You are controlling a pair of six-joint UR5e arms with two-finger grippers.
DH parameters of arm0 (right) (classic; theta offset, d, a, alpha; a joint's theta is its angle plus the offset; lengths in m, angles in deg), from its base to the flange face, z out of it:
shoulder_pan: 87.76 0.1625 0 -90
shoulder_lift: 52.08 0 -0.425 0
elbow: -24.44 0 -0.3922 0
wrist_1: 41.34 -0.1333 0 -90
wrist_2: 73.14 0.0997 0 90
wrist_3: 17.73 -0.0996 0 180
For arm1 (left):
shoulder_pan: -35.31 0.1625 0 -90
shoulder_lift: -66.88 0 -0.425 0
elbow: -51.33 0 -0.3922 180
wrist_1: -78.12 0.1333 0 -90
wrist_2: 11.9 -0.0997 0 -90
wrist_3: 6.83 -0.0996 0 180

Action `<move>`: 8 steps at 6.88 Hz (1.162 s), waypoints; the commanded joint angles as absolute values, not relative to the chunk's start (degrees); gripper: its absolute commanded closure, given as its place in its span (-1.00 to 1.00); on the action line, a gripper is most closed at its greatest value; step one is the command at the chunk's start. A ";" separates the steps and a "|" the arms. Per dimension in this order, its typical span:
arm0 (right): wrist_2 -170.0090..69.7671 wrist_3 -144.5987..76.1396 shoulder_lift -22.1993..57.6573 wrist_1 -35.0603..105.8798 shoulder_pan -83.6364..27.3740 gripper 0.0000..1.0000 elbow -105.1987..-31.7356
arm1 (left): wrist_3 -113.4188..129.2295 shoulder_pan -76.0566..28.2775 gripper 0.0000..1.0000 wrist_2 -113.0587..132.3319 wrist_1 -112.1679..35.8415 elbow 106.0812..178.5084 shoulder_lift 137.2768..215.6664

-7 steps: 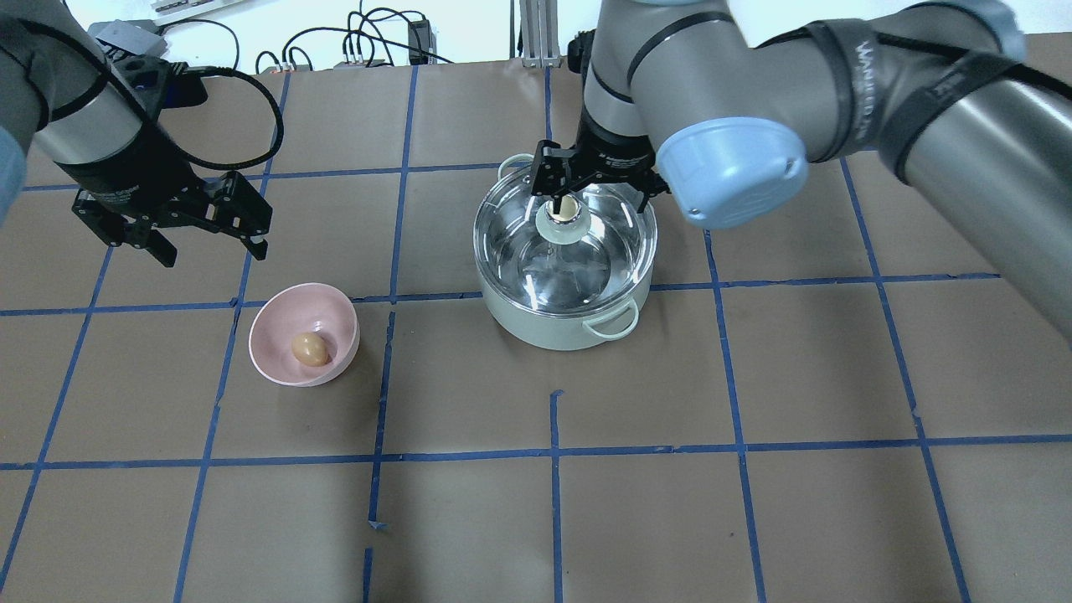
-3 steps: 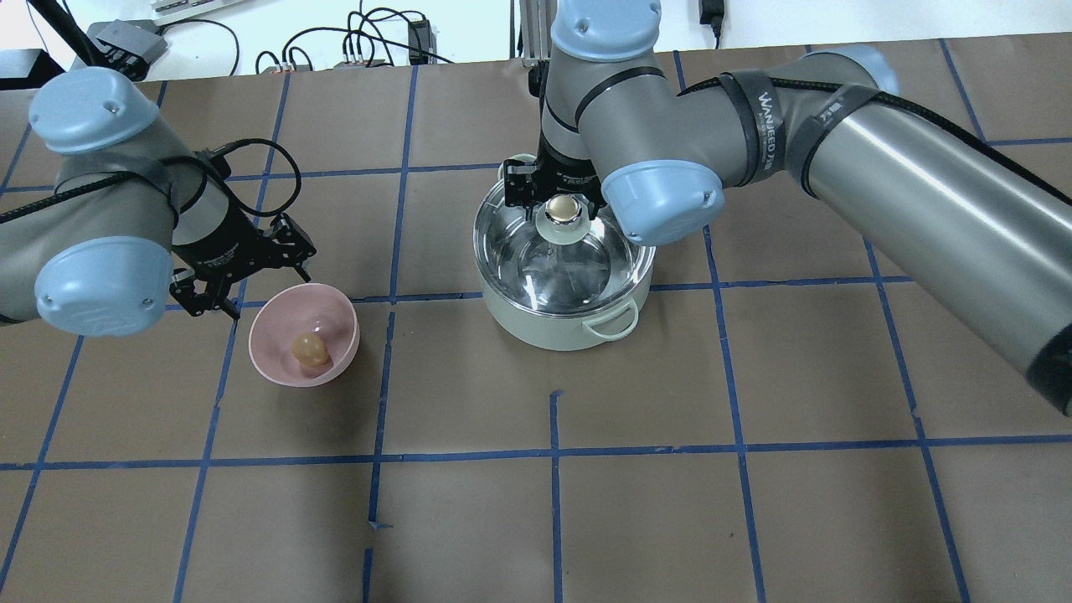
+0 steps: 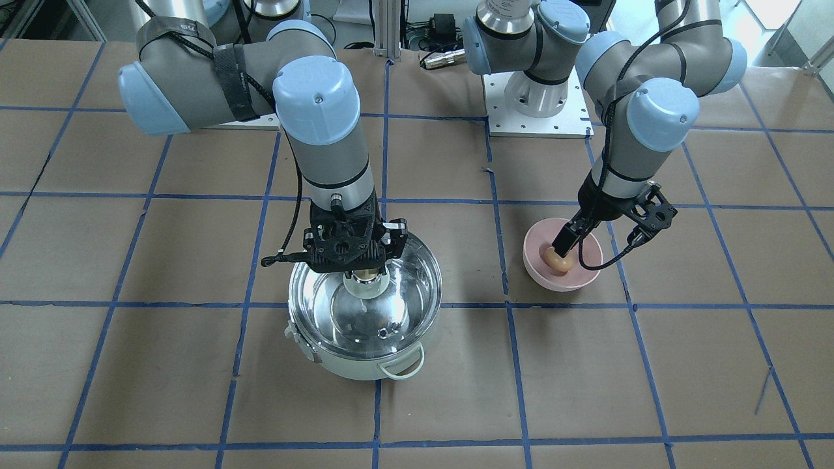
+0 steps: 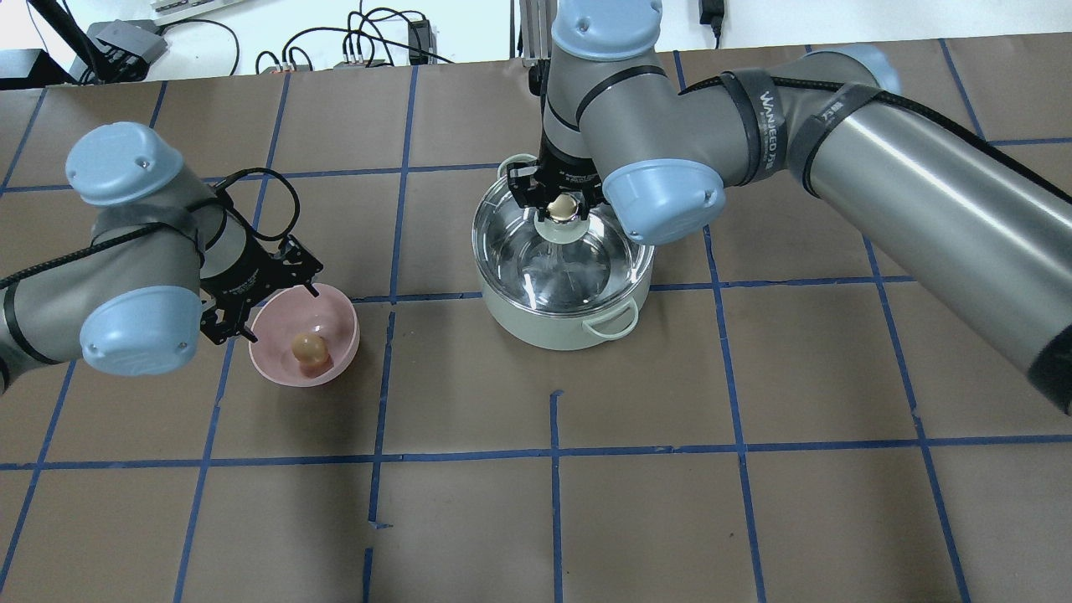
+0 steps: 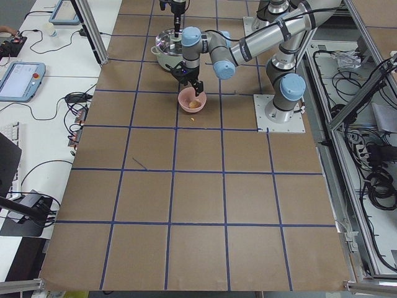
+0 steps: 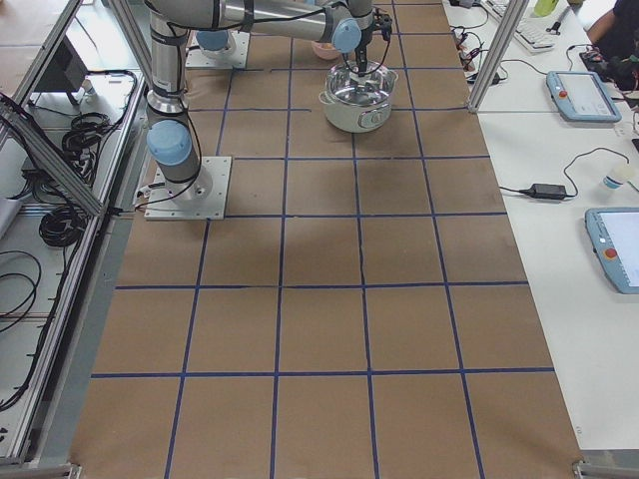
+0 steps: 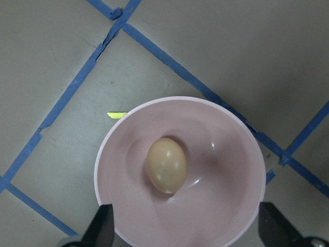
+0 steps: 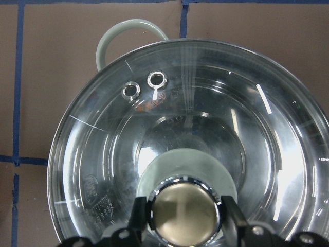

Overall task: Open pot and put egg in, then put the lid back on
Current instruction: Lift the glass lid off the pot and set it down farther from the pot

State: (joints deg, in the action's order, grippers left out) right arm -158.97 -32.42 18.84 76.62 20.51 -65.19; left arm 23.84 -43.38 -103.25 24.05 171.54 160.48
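The mint-green pot [image 4: 553, 325] stands mid-table with the glass lid [image 4: 590, 251] on it. My right gripper [image 4: 563, 203] hangs over the lid, its fingers pressed on both sides of the golden knob [image 8: 185, 213]. The lid rests on the pot's rim. The brown egg [image 4: 308, 350] lies in a pink bowl [image 4: 335, 318]. My left gripper [image 4: 280, 314] is open well above the bowl's rim, its fingertips [image 7: 103, 226] on either side of the bowl, the egg [image 7: 167, 164] between and ahead of them. In the front view one finger [image 3: 561, 246] hangs in the air above the bowl, in line with the egg [image 3: 559, 262].
The table is brown paper with a grid of blue tape lines [image 4: 553, 452]. The pot's loop handle [image 4: 613, 322] faces the near side. Cables lie along the far table edge [image 4: 360, 42]. The bowl stands about one grid square to the left of the pot.
My left gripper has come almost straight down, to well above the bowl's rim. My right gripper's fingers have closed from wide open onto the lid's knob.
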 commanded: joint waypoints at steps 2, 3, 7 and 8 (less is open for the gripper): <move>-159.19 -31.00 19.72 70.42 19.73 0.32 -59.61 | 27.61 -43.09 -0.97 -103.13 36.88 176.04 165.74; -158.84 -30.48 20.95 69.33 18.25 0.32 -58.37 | 28.93 -44.14 -0.98 -103.39 36.98 176.04 165.15; -157.35 -14.78 27.28 59.14 4.55 0.39 -58.79 | 29.13 -43.80 -0.99 -103.30 36.54 177.61 165.14; -157.26 -10.91 28.07 56.69 1.48 0.42 -58.88 | 28.95 -43.80 -0.99 -103.39 36.63 177.89 165.75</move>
State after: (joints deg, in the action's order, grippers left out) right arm -157.62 -15.79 26.94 59.67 5.37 -58.73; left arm 29.21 -43.80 -103.36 36.57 177.28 165.26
